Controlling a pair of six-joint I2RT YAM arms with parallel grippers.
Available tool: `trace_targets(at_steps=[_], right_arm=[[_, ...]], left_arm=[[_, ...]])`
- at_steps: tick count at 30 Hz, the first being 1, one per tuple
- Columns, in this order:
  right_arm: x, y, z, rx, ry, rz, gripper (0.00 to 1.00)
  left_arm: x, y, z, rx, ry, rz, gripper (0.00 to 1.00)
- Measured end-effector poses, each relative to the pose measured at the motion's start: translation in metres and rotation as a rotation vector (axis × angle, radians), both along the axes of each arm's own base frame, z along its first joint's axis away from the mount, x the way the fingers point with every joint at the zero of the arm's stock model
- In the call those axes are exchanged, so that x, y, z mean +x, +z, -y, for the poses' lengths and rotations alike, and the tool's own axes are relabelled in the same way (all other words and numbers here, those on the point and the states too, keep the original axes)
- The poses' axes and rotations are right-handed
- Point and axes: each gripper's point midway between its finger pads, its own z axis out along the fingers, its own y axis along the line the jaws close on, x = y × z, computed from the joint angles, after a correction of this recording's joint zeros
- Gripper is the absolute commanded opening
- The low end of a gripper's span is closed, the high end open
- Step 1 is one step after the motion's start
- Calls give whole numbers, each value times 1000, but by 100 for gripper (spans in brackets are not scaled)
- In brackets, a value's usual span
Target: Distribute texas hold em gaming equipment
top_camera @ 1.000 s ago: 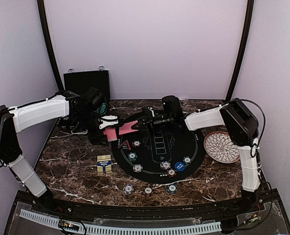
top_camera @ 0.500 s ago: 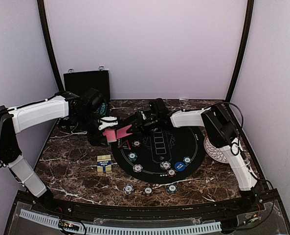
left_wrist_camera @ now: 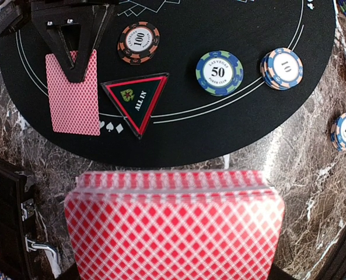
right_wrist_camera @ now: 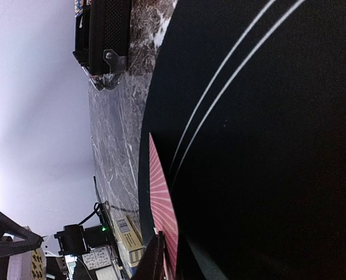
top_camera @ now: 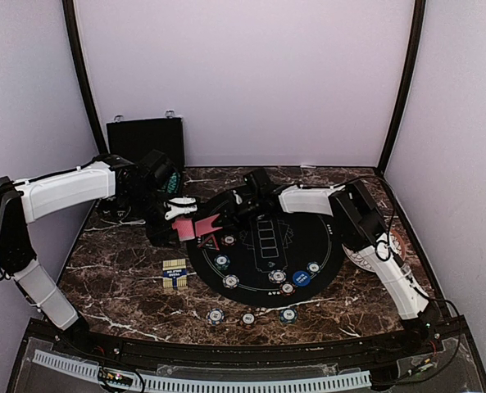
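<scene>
The right fingers (left_wrist_camera: 76, 65), pinching a card (left_wrist_camera: 73, 108), swung left; left fingers (top_camera: 181, 216) grip the deck (left_wrist_camera: 173, 233)

Pale lilac walls (top_camera: 243, 74), 2 black curved poles (top_camera: 79, 74); dk brown marble table (top_camera: 120, 278) w/ white veins.

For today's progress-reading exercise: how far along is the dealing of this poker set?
Done: chips sit spread on the black mat. In hand: the right pincer pinches a single card flat on the mat, while the left pincer holds the deck. Left: the deck looks thick, so most cards remain undealt.
</scene>
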Motion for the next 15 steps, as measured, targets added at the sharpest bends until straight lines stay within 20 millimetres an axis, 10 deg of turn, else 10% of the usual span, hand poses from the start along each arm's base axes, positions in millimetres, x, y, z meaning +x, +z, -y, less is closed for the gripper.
trace_targets(at_steps=[15], right_arm=[[17,6,7,-52,14,118,62]], left_arm=[[0,0,0,0,0,0,7]])
